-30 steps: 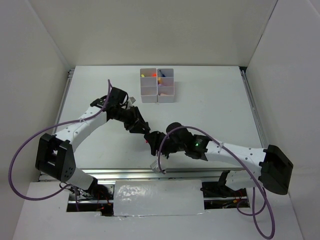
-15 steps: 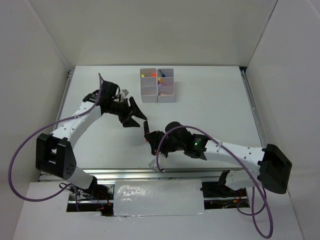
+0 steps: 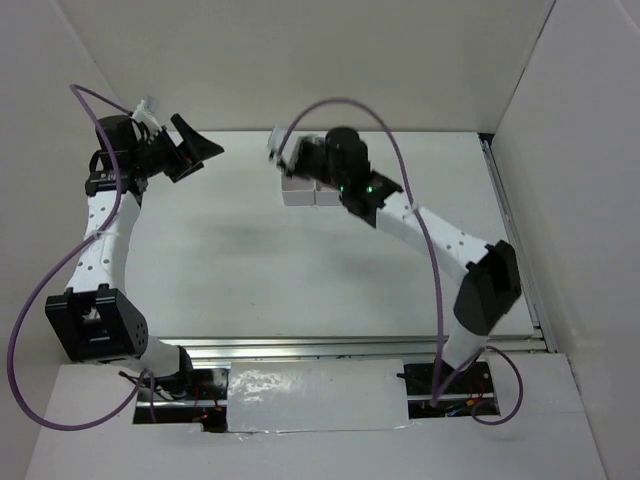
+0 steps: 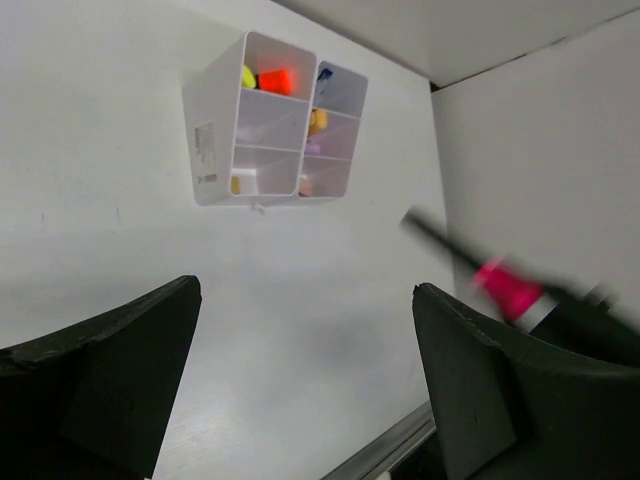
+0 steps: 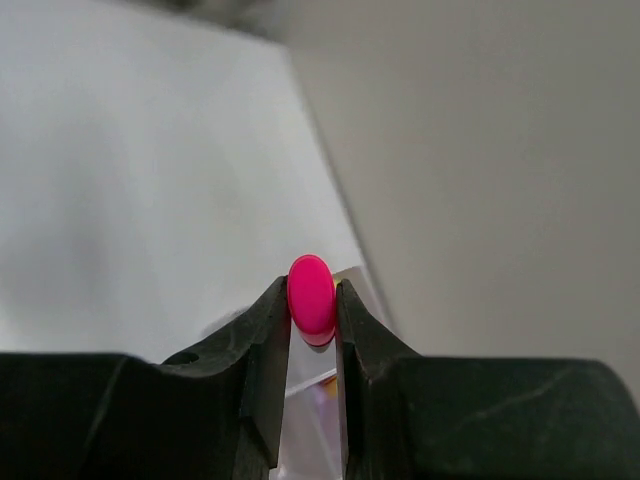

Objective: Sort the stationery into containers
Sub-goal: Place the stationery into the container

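Observation:
The containers (image 4: 215,150), a white grid of small bins, hold several stationery pieces, among them an orange highlighter cap (image 4: 277,80) and a blue pen tip (image 4: 324,73). My right gripper (image 5: 313,287) is shut on a pink marker (image 5: 312,300), seen end-on, with a bin rim (image 5: 345,272) just beyond it. From above, the right gripper (image 3: 298,163) hangs over the containers (image 3: 298,194) and hides most of them. The left wrist view shows the same pink marker (image 4: 507,290), blurred, to the right of the bins. My left gripper (image 3: 193,148) is raised at the far left, open and holding nothing (image 4: 305,290).
White walls enclose the table on the left, back and right. A metal rail (image 3: 330,346) runs along the near edge. Purple cables loop from both arms, the right one arching above the bins (image 3: 385,150).
The left gripper opened and swung up and back to the far left. The right gripper closed on the pink marker and carried it from the table's middle to above the containers.

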You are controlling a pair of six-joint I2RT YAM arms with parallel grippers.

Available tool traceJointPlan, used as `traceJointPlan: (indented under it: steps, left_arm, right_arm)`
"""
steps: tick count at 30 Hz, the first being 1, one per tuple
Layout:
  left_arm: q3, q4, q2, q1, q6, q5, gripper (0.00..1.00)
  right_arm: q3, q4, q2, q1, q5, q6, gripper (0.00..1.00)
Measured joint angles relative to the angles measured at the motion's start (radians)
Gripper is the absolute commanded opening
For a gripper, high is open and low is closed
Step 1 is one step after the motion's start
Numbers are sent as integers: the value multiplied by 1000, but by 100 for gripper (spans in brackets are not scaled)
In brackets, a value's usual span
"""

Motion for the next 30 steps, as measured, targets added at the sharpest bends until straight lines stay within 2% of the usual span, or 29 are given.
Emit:
traceJointPlan:
  steps: [2,5,9,18,30]
  left_arm:
    - [-88,45,-34,0,35,6,99]
    - [-200,127,-56,5,87,54,99]
    - [-307,229,-61,33,115,143,99]
    - [-368,386,-61,53,109,258,99]
    - [-380,436,-31,43,100,306,99]
  right_arm:
    - [248,9,130,-71,32,195,0]
    - [521,8,278,-174,75,432,0]
    - [663,13,394,-239,91,581,0]
    - [685,6,569,-248,63,711,0]
    - [686,73,642,-263,71,714,0]
